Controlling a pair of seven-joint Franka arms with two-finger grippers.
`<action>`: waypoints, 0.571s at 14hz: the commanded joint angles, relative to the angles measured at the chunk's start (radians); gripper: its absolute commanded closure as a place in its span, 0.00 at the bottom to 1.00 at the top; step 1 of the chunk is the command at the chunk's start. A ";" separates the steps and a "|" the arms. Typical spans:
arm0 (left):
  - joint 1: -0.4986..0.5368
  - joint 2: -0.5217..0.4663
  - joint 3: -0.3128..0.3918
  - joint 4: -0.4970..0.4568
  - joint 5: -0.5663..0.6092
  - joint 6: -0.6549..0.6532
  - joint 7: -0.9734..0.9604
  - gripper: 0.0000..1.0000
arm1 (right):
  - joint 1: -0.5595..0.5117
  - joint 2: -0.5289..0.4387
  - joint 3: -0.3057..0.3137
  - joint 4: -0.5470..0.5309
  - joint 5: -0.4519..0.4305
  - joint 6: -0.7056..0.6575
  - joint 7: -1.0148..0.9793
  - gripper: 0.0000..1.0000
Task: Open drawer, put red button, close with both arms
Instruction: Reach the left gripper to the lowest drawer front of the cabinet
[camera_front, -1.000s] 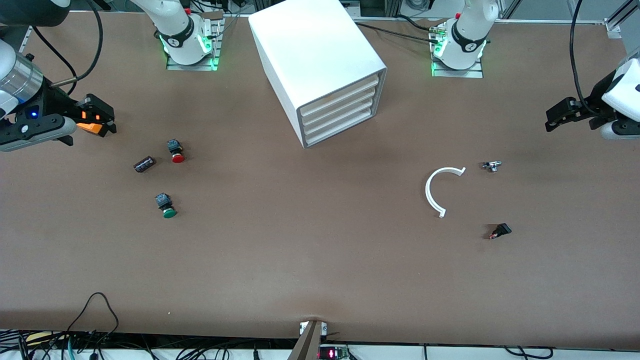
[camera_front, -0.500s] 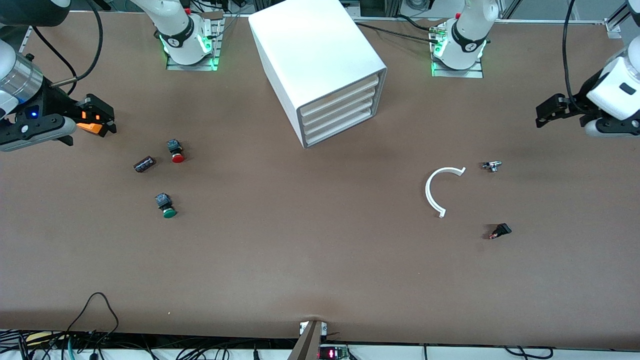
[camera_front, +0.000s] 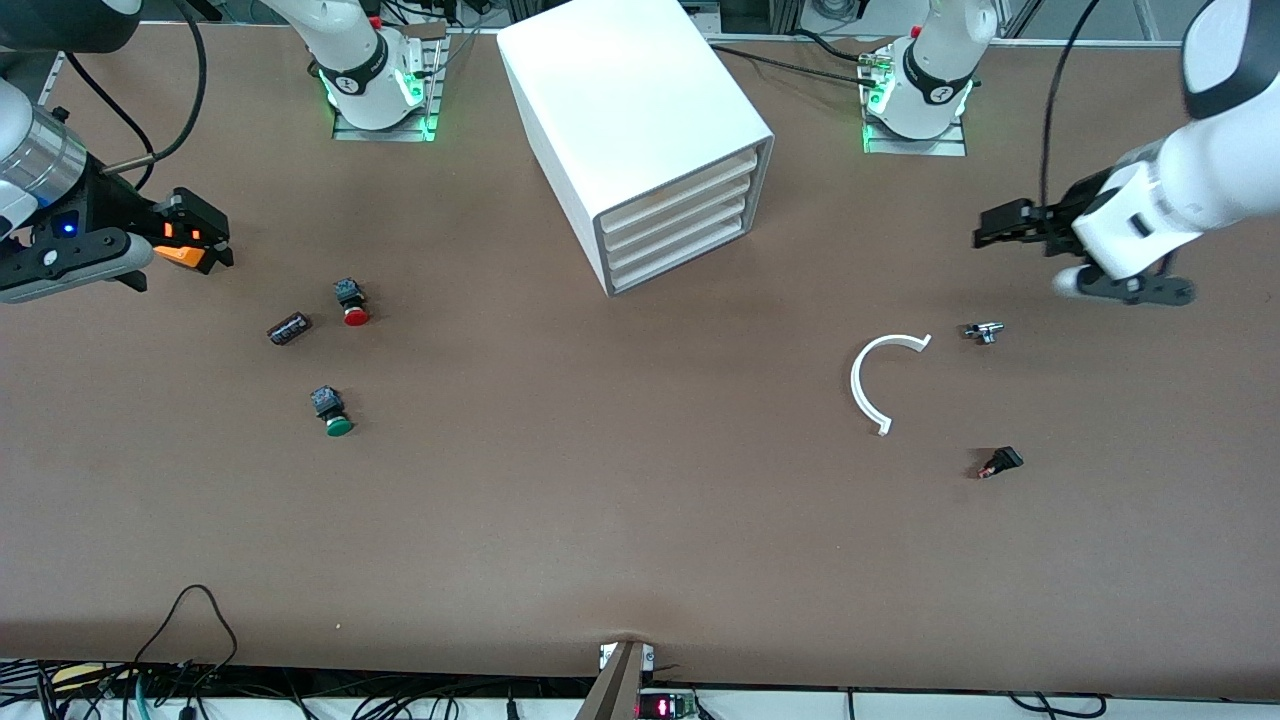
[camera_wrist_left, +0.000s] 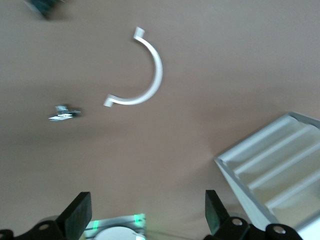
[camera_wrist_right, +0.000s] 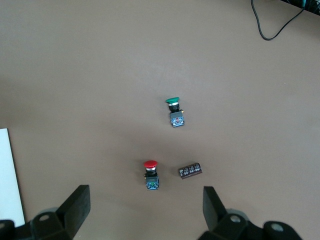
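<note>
The white cabinet (camera_front: 640, 120) stands at the back middle, its four white drawers (camera_front: 676, 224) all shut; they also show in the left wrist view (camera_wrist_left: 280, 167). The red button (camera_front: 352, 303) lies on the table toward the right arm's end, beside the dark cylinder (camera_front: 289, 327); it shows in the right wrist view (camera_wrist_right: 151, 173). My right gripper (camera_front: 203, 236) is open and empty, over the table near that end, apart from the button (camera_wrist_right: 145, 206). My left gripper (camera_front: 1003, 226) is open and empty, over the table toward the left arm's end (camera_wrist_left: 146, 210).
A green button (camera_front: 332, 412) lies nearer the camera than the red one, also in the right wrist view (camera_wrist_right: 174, 111). A white arc piece (camera_front: 868, 385), a small metal part (camera_front: 984, 331) and a small black-and-red part (camera_front: 1000, 462) lie toward the left arm's end.
My left arm has swung in from the table's end toward the cabinet, gripper still open. The right arm has not moved. Nothing on the table has shifted.
</note>
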 joint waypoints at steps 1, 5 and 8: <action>0.001 0.080 -0.059 0.019 -0.050 -0.018 0.027 0.00 | -0.001 0.006 0.002 0.018 -0.003 -0.011 0.001 0.00; -0.004 0.202 -0.078 0.024 -0.208 -0.012 0.217 0.01 | -0.001 0.006 0.001 0.018 -0.001 -0.013 0.001 0.00; -0.025 0.300 -0.078 0.021 -0.352 -0.010 0.276 0.01 | -0.002 0.006 0.002 0.018 -0.001 -0.010 0.001 0.00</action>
